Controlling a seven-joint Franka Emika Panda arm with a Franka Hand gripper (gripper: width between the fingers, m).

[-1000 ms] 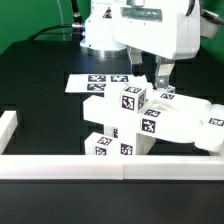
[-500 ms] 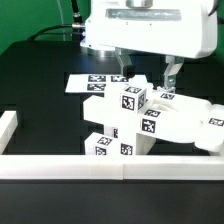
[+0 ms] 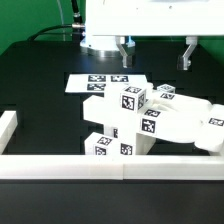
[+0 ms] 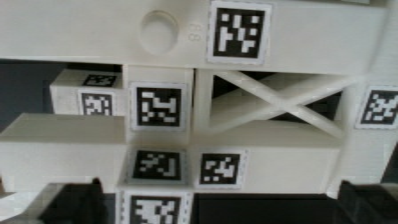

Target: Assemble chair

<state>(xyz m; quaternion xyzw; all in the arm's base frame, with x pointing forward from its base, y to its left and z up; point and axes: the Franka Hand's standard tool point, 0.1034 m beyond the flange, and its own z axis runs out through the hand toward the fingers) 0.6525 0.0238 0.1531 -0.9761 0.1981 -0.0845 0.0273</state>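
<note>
arm: white body fills the exterior view's top, wrist pointing straight down
gripper: hanging in the air, holding nothing
fingers: spread wide, tips down, well apart

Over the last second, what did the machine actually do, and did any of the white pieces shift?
The pincer rose straight up from just above the chair, with its two fingers still spread wide apart. It carried nothing up, and it is open and empty now. The chair pieces, the marker board behind them and the white rail in front stayed exactly where they were.
</note>
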